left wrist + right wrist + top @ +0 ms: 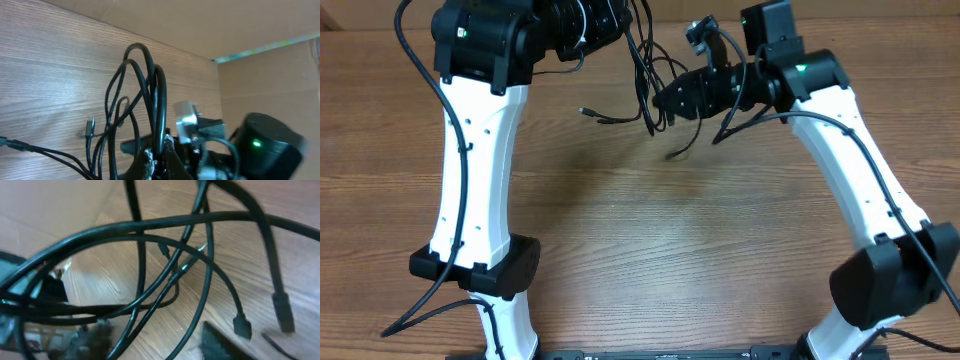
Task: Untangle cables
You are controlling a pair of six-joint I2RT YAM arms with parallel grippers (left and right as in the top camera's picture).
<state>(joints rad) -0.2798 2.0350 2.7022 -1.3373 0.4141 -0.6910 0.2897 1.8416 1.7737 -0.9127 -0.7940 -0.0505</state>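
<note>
Wood-grain table (640,250), tan wall (210,25), tangled black cables (161,100)

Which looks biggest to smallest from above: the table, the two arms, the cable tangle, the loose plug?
1. table
2. left arm and right arm: these look alike, no ranking
3. cable tangle
4. loose plug
</note>
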